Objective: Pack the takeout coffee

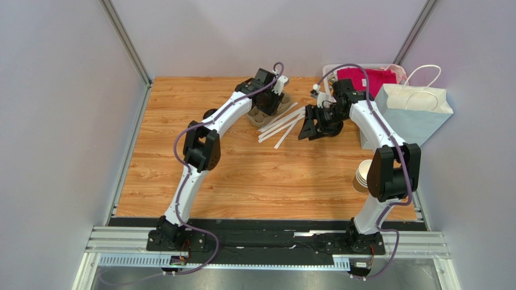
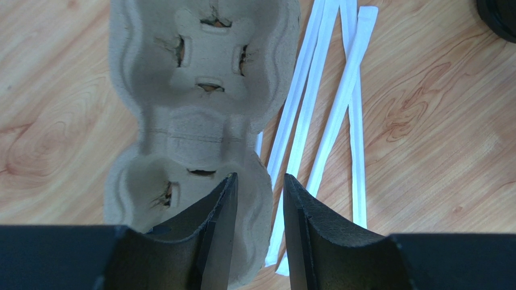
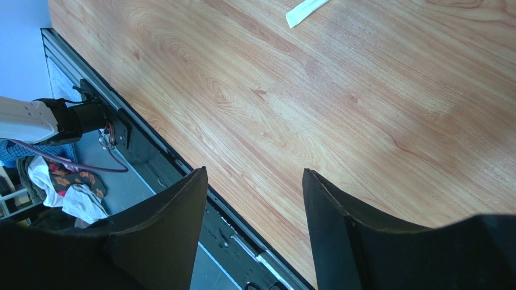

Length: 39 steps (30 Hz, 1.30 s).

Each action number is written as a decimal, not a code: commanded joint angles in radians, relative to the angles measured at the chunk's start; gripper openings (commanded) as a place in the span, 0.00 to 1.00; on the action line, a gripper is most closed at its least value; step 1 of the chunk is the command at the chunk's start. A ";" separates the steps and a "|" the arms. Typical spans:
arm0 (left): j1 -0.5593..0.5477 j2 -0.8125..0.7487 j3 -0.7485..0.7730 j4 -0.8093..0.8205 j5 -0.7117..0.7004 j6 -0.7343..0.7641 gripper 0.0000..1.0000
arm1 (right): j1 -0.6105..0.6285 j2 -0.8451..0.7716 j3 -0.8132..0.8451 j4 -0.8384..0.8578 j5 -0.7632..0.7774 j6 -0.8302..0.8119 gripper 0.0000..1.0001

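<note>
The left hand (image 2: 260,181) is slightly open, with one finger on each side of the rim of the pulp tray (image 2: 200,127), beside the straws (image 2: 315,109). The right hand (image 3: 254,175) is partly open and empty over the counter (image 3: 363,90). The coffee cannot be made out in any view.

Under the left end effector (image 2: 260,181) we see a cup carrier (image 2: 200,121) of moulded paper pulp, matt, rough and fibrous, with ragged edges at its slots. Just right of that end effector lie straws (image 2: 339,109) in smooth white paper wrappers. The surface (image 2: 424,121) beneath looks like wood-grain laminate, smooth with a faint sheen. The left and the right end effector (image 3: 254,175) have black fingers of matt plastic with fine layered ridges. Near the right end effector we note a smooth paper bag (image 1: 412,112) with cord handles, and pink cloth (image 1: 366,78).
</note>
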 commanded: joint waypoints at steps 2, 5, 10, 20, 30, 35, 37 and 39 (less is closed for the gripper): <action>-0.010 0.027 0.044 0.047 -0.004 -0.022 0.40 | 0.001 0.004 0.029 0.018 -0.019 0.002 0.63; -0.010 0.039 0.055 0.050 -0.016 -0.023 0.37 | 0.003 0.007 0.027 0.018 -0.021 0.001 0.63; -0.010 0.042 0.058 0.055 -0.033 -0.023 0.30 | 0.003 0.015 0.030 0.016 -0.027 0.002 0.63; -0.010 0.054 0.057 0.051 -0.031 -0.022 0.24 | 0.001 0.019 0.036 0.010 -0.028 0.001 0.62; -0.010 0.065 0.055 0.054 -0.028 -0.053 0.23 | 0.003 0.027 0.042 0.005 -0.028 -0.001 0.62; -0.010 0.045 0.058 0.050 -0.034 -0.065 0.00 | 0.003 0.029 0.041 0.005 -0.030 -0.001 0.62; -0.010 0.036 0.057 0.049 -0.045 -0.072 0.00 | 0.001 0.030 0.042 0.005 -0.028 0.001 0.62; -0.010 0.017 0.058 0.049 -0.057 -0.082 0.00 | 0.001 0.032 0.045 0.007 -0.031 0.002 0.61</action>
